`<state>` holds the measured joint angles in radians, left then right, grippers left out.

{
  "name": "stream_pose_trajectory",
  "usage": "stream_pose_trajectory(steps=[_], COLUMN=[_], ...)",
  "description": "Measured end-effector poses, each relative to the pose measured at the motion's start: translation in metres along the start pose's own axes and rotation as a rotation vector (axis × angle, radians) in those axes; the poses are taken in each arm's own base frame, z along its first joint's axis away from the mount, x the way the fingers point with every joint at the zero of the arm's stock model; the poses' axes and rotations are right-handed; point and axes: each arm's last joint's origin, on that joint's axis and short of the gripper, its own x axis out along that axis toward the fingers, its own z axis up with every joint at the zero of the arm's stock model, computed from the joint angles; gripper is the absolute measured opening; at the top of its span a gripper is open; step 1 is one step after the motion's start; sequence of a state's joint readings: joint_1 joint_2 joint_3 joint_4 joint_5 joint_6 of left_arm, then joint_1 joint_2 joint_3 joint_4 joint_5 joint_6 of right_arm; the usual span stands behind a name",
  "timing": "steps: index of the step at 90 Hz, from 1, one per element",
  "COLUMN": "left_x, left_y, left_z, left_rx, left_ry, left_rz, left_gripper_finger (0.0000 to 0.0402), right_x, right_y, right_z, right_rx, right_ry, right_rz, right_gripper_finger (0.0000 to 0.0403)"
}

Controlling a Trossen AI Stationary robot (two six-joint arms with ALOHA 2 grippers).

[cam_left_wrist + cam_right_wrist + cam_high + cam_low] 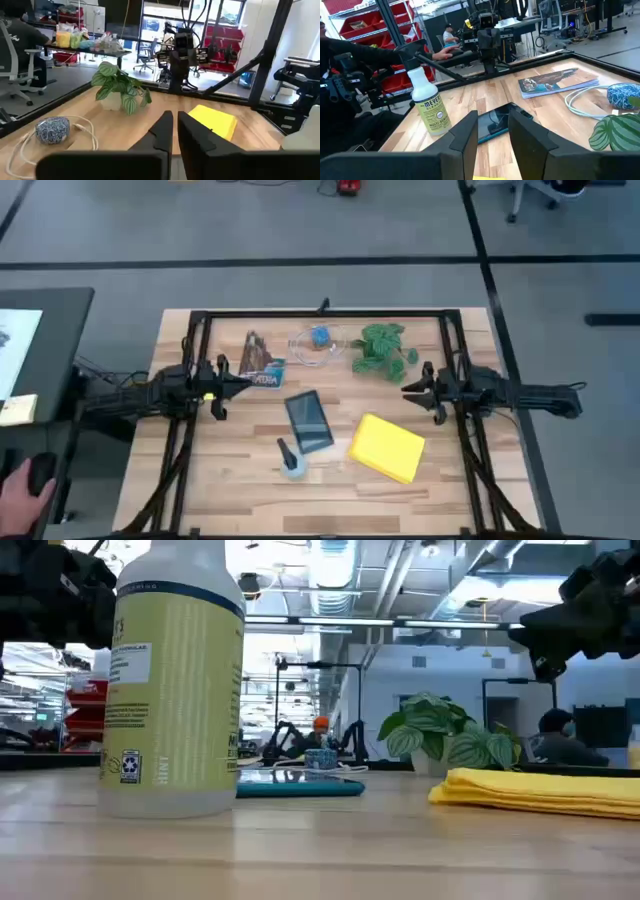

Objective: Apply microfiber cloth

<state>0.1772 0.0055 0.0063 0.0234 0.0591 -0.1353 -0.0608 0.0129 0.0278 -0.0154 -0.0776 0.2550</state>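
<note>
Currently both end effectors, left (216, 392) and right (421, 393), hover slightly open, empty. Cloth (387, 447) untouched on counter (240, 490). Likely soft, light; pinch an edge.

Microfiber cloth (545, 790): right end cut by low view's right edge; only a yellow sliver (487, 177) at right wrist view's bottom edge
Spray bottle (175, 680): top cut by low view's upper edge; label print only partly readable
Tablet (300, 785): left end hidden behind the bottle
Left pincer (175, 132) and right pincer (492, 132): finger bases cut by bottom edges
</note>
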Motion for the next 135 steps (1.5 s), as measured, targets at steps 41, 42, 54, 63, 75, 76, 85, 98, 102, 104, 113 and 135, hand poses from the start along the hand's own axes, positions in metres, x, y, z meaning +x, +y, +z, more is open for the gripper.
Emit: stream_pose_trajectory(steps=[41,42,54,63,75,76,85,98,102,104,113,135], left_x=[0.000,0.000,0.000,0.000,0.000,0.000,0.000,0.000,0.000,0.000,0.000,-0.001], left_y=[0.000,0.000,0.000,0.000,0.000,0.000,0.000,0.000,0.000,0.000,0.000,0.000], left_z=[0.000,0.000,0.000,0.000,0.000,0.000,0.000,0.000,0.000,0.000,0.000,0.010], left_rx=[0.000,0.000,0.000,0.000,0.000,0.000,0.000,0.000,0.000,0.000,0.000,-0.094], left_ry=[0.000,0.000,0.000,0.000,0.001,0.001,0.000,0.001,0.000,0.000,0.001,-0.109], left_rz=[0.000,0.001,0.000,0.000,0.000,0.000,0.000,0.000,0.000,0.000,0.001,0.020], left_gripper_finger=[0.0005,0.0005,0.0005,0.0005,0.0005,0.0005,0.0005,0.0005,0.0005,0.0005,0.0005,0.0005], right_x=[0.000,0.000,0.000,0.000,0.000,0.000,0.000,0.000,0.000,0.000,0.000,0.000], right_y=[0.000,0.000,0.000,0.000,0.000,0.000,0.000,0.000,0.000,0.000,0.000,0.000], right_z=[0.000,0.000,0.000,0.000,0.000,0.000,0.000,0.000,0.000,0.000,0.000,0.000], right_rx=[0.000,0.000,0.000,0.000,0.000,0.000,0.000,0.000,0.000,0.000,0.000,0.000], right_ry=[-0.001,-0.001,0.000,0.000,0.000,-0.001,-0.001,0.000,0.000,0.000,-0.001,-0.001], right_rz=[0.000,0.000,0.000,0.000,0.000,0.000,0.000,0.000,0.000,0.000,0.000,0.000], right_gripper_finger=[0.0098,0.0098,0.0098,0.0098,0.0098,0.0098,0.0098,0.0098,0.0098,0.0098,0.0098,0.0098])
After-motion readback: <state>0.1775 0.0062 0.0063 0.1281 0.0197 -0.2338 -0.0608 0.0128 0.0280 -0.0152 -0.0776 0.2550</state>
